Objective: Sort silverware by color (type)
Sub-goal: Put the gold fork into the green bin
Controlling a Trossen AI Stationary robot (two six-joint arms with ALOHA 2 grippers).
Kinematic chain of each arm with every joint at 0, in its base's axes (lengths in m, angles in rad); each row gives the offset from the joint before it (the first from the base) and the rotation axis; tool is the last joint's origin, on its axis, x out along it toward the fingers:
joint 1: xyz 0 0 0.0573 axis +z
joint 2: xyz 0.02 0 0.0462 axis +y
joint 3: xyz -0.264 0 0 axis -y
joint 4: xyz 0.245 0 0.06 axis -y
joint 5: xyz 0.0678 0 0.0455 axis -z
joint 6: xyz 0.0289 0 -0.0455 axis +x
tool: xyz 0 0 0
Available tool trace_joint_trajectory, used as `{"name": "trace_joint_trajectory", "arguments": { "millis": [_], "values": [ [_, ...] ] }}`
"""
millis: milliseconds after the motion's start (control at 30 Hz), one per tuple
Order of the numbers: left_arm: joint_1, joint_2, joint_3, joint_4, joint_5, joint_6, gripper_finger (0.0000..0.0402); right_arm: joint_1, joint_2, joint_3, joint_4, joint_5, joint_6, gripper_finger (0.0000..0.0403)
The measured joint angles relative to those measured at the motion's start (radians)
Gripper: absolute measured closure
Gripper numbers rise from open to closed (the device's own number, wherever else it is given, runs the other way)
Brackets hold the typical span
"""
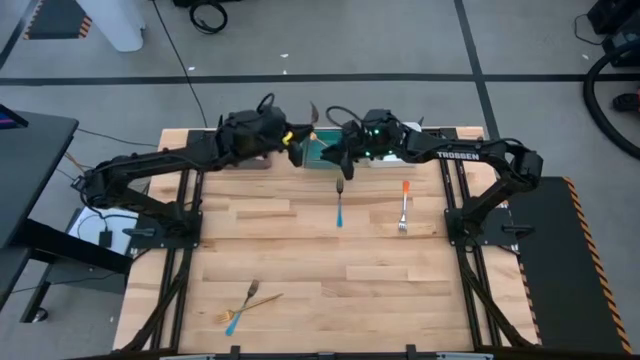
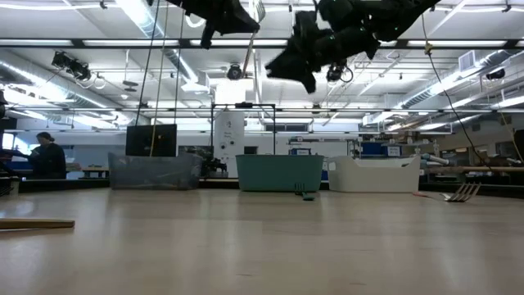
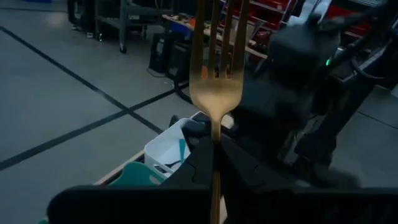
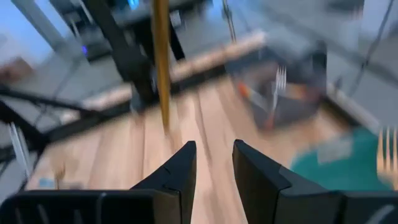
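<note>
My left gripper [image 1: 293, 136] hovers high over the far edge of the table, shut on a gold fork [image 3: 216, 87] whose tines [image 1: 313, 110] point up, across the fingers. My right gripper [image 4: 214, 163] is open and empty, in the air close to the right of the left one [image 1: 337, 152], above the teal bin [image 1: 318, 150]. A blue-handled fork [image 1: 340, 203] and an orange-handled fork [image 1: 404, 206] lie flat mid-table. A gold fork [image 1: 262, 298] and a blue-handled utensil [image 1: 238, 314] lie crossed near the near edge. My left gripper pinches the gold fork at its neck [image 3: 216, 132], just below the head, between the two fingers. The fork lies across the fingers, with the tines sticking up above them and the handle running down below them. It is lifted clear of the table.
Grey bin [image 2: 155, 171], teal bin [image 2: 280, 173] and white bin [image 2: 381, 174] stand in a row at the far edge. The white bin [image 3: 168, 152] holds a blue-handled piece; the grey bin [image 4: 280, 93] holds orange-handled ones. Both arms crowd the far middle. A person [image 2: 45, 157] stands far behind.
</note>
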Motion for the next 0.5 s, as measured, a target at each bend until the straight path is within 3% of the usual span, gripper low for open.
{"name": "trace_joint_trajectory", "arguments": {
  "millis": [233, 500],
  "values": [
    [0.0, 0.049, -0.001, 0.07, -0.001, 0.001, 0.0384, 0.003, 0.0, 0.0, 0.247, 0.024, 0.025, 0.0291],
    [-0.002, 0.135, -0.001, 0.163, 0.002, -0.026, 0.0384, 0.003, 0.0, 0.0, 0.266, 0.064, 0.068, 0.0291]
  ]
}}
